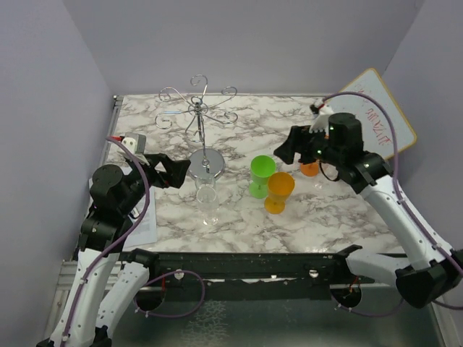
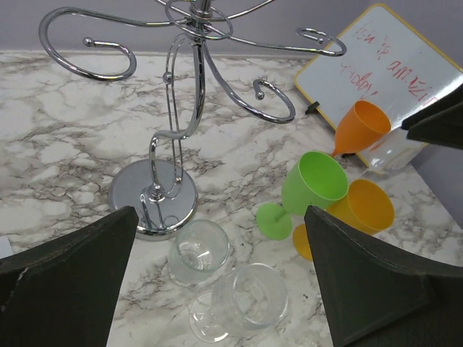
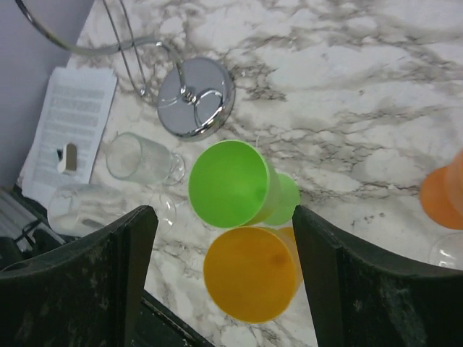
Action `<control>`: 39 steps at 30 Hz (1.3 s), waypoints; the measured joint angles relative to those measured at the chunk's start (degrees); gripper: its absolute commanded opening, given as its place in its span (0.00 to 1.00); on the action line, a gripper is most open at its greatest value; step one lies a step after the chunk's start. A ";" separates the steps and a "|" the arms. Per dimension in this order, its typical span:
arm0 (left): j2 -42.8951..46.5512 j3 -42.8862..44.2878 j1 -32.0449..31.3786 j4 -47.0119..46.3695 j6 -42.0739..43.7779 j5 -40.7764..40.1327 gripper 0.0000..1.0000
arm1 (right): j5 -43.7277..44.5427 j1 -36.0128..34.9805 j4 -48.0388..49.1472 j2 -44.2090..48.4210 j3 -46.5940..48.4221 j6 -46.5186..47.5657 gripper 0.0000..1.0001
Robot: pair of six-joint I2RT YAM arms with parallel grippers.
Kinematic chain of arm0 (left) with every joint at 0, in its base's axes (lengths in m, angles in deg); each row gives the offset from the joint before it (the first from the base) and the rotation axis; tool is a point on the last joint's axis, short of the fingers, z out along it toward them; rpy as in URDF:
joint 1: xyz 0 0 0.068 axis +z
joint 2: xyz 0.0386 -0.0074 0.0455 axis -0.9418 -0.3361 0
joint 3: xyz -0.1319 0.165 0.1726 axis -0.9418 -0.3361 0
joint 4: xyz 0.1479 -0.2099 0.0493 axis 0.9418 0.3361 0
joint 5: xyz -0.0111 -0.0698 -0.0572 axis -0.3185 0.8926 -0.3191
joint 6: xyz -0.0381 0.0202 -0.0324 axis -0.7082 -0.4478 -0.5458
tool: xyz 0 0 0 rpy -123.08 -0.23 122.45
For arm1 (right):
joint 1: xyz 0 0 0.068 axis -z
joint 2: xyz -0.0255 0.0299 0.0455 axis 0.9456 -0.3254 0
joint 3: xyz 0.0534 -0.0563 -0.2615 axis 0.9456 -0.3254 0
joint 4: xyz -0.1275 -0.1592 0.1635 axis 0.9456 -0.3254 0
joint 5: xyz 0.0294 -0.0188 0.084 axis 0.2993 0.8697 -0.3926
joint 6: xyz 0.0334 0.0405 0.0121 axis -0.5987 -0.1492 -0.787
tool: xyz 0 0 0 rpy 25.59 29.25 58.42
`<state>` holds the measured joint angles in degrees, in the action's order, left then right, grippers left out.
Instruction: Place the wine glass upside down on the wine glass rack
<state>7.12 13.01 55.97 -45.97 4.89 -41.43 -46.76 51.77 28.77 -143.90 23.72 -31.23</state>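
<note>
The wine glass rack [image 1: 199, 116] is a silver wire tree on a round chrome base [image 1: 206, 163], standing mid-table; it also shows in the left wrist view [image 2: 189, 94]. No glass hangs on it. Two clear wine glasses [image 1: 205, 182] [image 1: 209, 207] stand upright just in front of the base, seen from above in the left wrist view [image 2: 199, 249] [image 2: 249, 296]. My left gripper [image 1: 173, 170] is open and empty, left of them and above the table [image 2: 221, 217]. My right gripper [image 1: 286, 148] is open and empty, above the green glass [image 3: 230, 184] and the orange glass [image 3: 249, 275].
A green glass [image 1: 261, 176] and an orange glass [image 1: 278, 191] stand right of the rack. A second orange glass [image 1: 309, 168] stands under my right arm. A whiteboard [image 1: 376, 119] leans at the back right. A printed sheet [image 1: 145, 224] lies at the left edge.
</note>
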 measured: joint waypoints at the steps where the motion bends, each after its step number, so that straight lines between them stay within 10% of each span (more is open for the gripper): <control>1: 0.09 -0.46 0.00 -0.39 -0.33 0.20 0.99 | 1.68 -3.17 0.00 -1.55 0.24 0.00 0.76; 9: -0.35 -1.49 0.00 -2.25 -2.75 0.31 0.99 | 14.73 -13.00 -0.59 -15.87 1.01 0.02 0.58; 20: -1.46 -2.10 0.00 -2.58 -3.93 0.66 0.99 | 20.48 -15.74 -0.46 -23.96 1.07 1.05 0.03; 39: -7.61 15.10 0.00 -3.50 -13.79 16.15 0.99 | 28.63 -16.81 25.38 5.62 -14.08 3.48 0.01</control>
<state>-0.49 28.11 55.97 -49.46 -8.90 -25.28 -18.13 34.96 54.14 -138.28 9.64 -27.76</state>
